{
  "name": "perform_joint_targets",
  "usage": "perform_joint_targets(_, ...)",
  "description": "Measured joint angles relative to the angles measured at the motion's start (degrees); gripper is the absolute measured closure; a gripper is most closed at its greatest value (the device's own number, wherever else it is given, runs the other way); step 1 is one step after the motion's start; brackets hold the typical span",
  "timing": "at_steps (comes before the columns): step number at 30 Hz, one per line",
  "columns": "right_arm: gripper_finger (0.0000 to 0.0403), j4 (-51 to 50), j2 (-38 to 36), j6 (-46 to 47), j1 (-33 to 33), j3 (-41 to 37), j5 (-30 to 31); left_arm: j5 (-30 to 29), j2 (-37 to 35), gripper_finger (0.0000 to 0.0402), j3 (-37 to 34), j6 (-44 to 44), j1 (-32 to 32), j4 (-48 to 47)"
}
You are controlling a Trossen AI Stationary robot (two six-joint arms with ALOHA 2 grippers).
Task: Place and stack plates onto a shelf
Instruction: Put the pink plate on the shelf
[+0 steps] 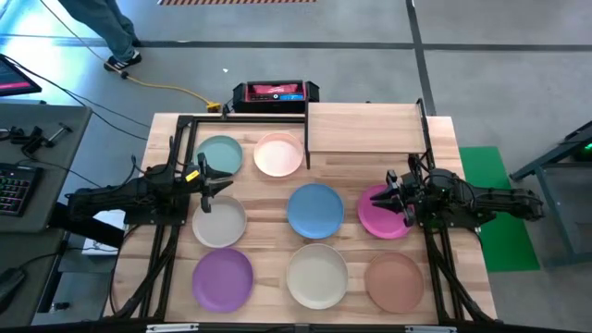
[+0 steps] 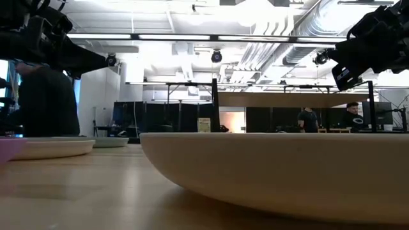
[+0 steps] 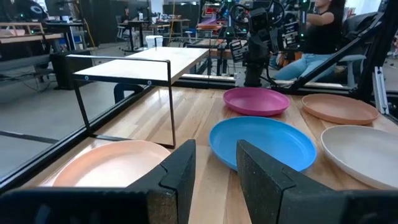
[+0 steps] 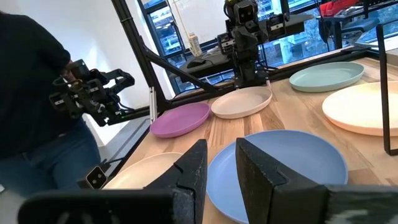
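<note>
my left gripper hung with fingers spread, nothing pinched, blue plate just ahead; right gripper gaped over the magenta plate. shelf bare, so stacking hadn't started.

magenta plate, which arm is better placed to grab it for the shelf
Right. The right gripper hovers open over the magenta plate, with the shelf just beyond. The left gripper sits far across the table, near the grey plate.

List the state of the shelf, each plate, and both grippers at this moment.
Shelf: bare, no plates.
Teal, pink, grey, blue, purple, cream, salmon-brown plates: flat on table, unstacked.
Magenta plate: on table under right gripper.
Left gripper: jaws open, empty.
Right gripper: open, empty.
</note>
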Motion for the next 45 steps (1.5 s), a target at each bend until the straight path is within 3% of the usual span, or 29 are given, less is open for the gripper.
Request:
perform_joint_targets(6, 0.0337, 0.0, 0.0, 0.0, 0.0, 0.0, 0.0, -3.1, 0.1, 0.0298, 0.0, -0.9, 0.0, 0.9)
perform_joint_targets(15, 0.0337, 0.0, 0.0, 0.0, 0.0, 0.0, 0.1, -2.8, 0.1, 0.0298, 0.0, -14.8, 0.0, 3.4)
perform_joint_targets(28, 0.0337, 0.7, 0.0, -5.6, 0.0, 0.0, 0.8, -3.1, 0.1, 0.0298, 0.0, -24.0, 0.0, 4.5)
perform_joint_targets(38, 0.0337, 6.8, 0.0, 14.6, 0.0, 0.0, 0.8, -10.9, 0.1, 0.0298, 0.0, -26.5, 0.0, 8.3)
perform_joint_targets(45, 0.0337, 6.6, 0.0, 16.3, 0.0, 0.0, 0.8, -13.2, 0.1, 0.0298, 0.0, -31.6, 0.0, 8.4)
